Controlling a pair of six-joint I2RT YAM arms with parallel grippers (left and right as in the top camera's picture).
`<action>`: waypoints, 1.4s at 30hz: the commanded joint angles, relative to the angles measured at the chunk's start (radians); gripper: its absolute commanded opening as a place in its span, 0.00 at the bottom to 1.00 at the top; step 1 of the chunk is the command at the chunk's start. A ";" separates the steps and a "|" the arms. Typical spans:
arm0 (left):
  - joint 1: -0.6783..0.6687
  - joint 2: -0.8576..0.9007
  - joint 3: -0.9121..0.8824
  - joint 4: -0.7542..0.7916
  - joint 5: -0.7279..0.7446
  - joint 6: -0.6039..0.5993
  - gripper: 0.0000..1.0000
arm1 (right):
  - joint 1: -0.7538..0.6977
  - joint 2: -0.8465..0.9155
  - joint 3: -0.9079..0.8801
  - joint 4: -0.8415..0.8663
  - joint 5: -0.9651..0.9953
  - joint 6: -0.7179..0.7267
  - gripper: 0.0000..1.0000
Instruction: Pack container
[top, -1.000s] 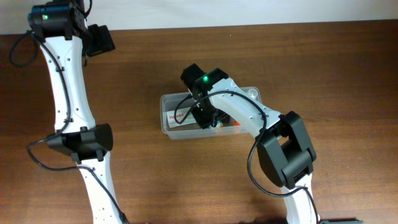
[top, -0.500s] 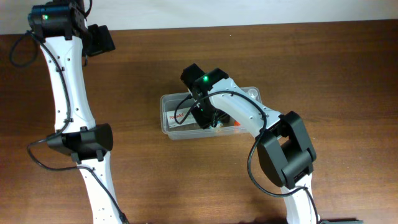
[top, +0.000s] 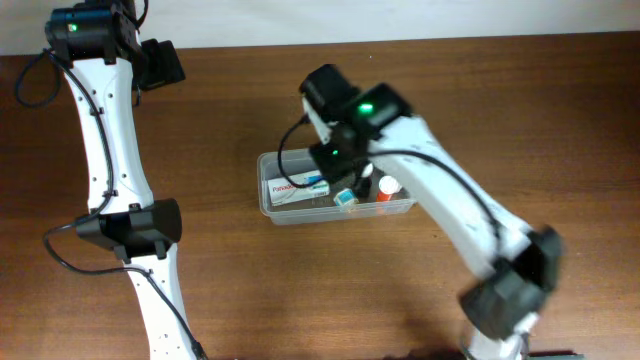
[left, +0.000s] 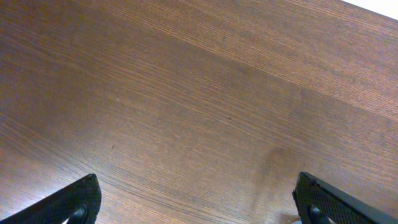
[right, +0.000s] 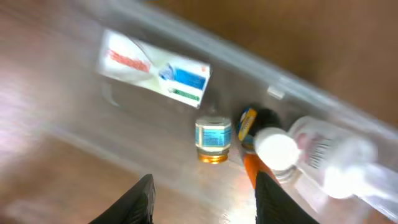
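The container (top: 272, 208) is a clear plastic tub at the table's middle. In it lie a white box with red and blue print (top: 297, 187), a small blue-labelled bottle (top: 345, 198) and an orange bottle with a white cap (top: 386, 189). My right gripper (top: 338, 163) hovers above the tub. The right wrist view is blurred: the container (right: 292, 84) holds the box (right: 155, 68), the small bottle (right: 213, 140), the orange bottle (right: 273, 152) and a clear bottle (right: 329, 158). The right gripper (right: 205, 202) is open and holds nothing. My left gripper (left: 199, 208) is open over bare wood, at the far left (top: 160, 62).
The brown wooden table (top: 520, 110) ends at a pale back edge along the top of the overhead view. The left arm (top: 105, 130) stretches along the table's left side. A dark round item with yellow and blue (right: 252, 121) lies between the bottles.
My right gripper has lifted up out of the container and the arm has stretched out to the right, uncovering the things in the tub. The left arm has not moved.
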 joint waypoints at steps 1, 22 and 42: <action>-0.002 -0.011 0.004 -0.001 -0.011 0.016 0.99 | -0.004 -0.184 0.032 -0.013 -0.002 -0.008 0.44; -0.002 -0.011 0.004 -0.001 -0.011 0.016 0.99 | -0.004 -1.209 0.031 -0.222 0.029 -0.008 0.64; -0.002 -0.011 0.004 -0.001 -0.011 0.016 0.99 | -0.003 -1.755 0.031 -0.252 0.100 -0.007 0.98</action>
